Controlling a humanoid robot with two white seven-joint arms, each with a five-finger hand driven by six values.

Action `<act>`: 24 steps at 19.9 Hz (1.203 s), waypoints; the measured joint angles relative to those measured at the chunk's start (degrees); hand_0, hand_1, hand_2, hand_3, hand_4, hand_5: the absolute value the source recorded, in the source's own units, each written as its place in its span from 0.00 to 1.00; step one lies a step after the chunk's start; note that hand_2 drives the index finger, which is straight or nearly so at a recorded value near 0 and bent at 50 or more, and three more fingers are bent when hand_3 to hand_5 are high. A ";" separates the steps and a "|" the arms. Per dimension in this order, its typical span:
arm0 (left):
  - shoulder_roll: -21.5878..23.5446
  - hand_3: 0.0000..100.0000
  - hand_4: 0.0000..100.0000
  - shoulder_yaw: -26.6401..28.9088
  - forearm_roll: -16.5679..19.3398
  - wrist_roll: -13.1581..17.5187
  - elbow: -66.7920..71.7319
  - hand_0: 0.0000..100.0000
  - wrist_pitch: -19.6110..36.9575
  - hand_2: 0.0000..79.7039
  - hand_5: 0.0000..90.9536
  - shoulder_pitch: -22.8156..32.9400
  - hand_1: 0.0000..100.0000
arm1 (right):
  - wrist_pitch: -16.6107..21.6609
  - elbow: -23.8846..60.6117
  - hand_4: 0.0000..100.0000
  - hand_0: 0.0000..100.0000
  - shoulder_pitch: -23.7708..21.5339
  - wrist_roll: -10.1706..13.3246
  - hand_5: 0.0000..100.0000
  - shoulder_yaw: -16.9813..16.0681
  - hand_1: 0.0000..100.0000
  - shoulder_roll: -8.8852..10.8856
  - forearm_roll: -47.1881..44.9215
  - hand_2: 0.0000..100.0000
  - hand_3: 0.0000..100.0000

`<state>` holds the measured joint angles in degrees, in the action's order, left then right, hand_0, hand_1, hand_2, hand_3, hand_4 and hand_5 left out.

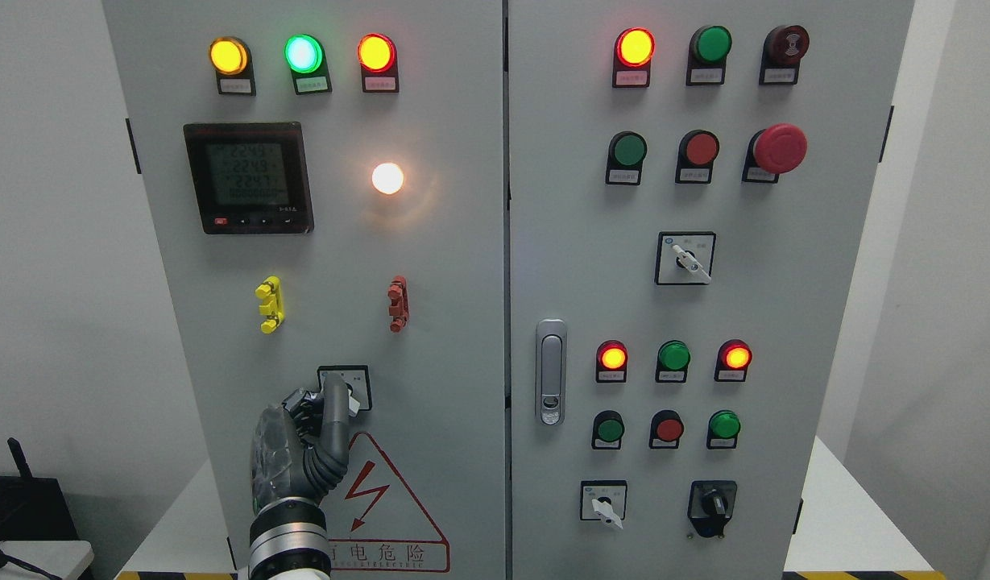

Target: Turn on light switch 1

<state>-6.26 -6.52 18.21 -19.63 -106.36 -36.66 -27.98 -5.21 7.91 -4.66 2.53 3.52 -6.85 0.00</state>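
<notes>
Head view faces a grey metal control cabinet [430,266] with two doors, against white walls. Red print on the triangular lightning warning sign [382,507] reads "电危险"; the small tags under the lamps are too blurred to read. A round white lamp [387,178] glows beside a black digital meter [247,178]. Low on the left door sits the small square rotary light switch [356,385]; the left hand [301,443] has its fingers curled, one finger pressed upright against the switch knob.
</notes>
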 measured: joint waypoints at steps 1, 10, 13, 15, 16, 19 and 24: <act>-0.01 0.79 0.80 -0.02 0.00 0.01 0.00 0.25 0.04 0.76 0.85 0.02 0.20 | 0.00 0.00 0.00 0.12 0.00 0.00 0.00 0.00 0.39 0.00 0.00 0.00 0.00; -0.10 0.79 0.80 -0.09 -0.02 0.07 -0.07 0.19 0.16 0.76 0.85 0.37 0.22 | -0.01 0.00 0.00 0.12 0.00 0.00 0.00 0.00 0.39 0.00 0.00 0.00 0.00; -0.11 0.79 0.80 -0.01 -0.02 0.10 -0.12 0.16 0.16 0.76 0.85 0.54 0.24 | -0.01 0.00 0.00 0.12 0.00 0.00 0.00 0.00 0.39 0.00 0.00 0.00 0.00; -0.13 0.79 0.80 0.04 -0.02 0.11 -0.20 0.13 0.28 0.76 0.85 0.65 0.26 | -0.01 0.00 0.00 0.12 0.00 0.00 0.00 0.00 0.39 0.00 0.00 0.00 0.00; -0.15 0.79 0.80 0.07 -0.02 0.14 -0.23 0.12 0.35 0.76 0.85 0.75 0.26 | 0.00 0.00 0.00 0.12 0.00 0.00 0.00 0.00 0.39 0.00 0.00 0.00 0.00; -0.19 0.79 0.80 0.19 -0.02 0.33 -0.35 0.09 0.52 0.77 0.85 1.18 0.26 | -0.01 0.00 0.00 0.12 0.00 0.00 0.00 0.00 0.39 0.00 0.00 0.00 0.00; -0.21 0.80 0.81 0.37 -0.02 0.23 -0.65 0.08 1.71 0.77 0.85 2.03 0.27 | -0.01 0.00 0.00 0.12 0.00 0.00 0.00 0.00 0.39 0.00 0.00 0.00 0.00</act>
<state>-6.47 -6.16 18.20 -19.41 -107.02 -34.95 -25.94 -5.22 7.91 -4.66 2.53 3.52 -6.86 0.00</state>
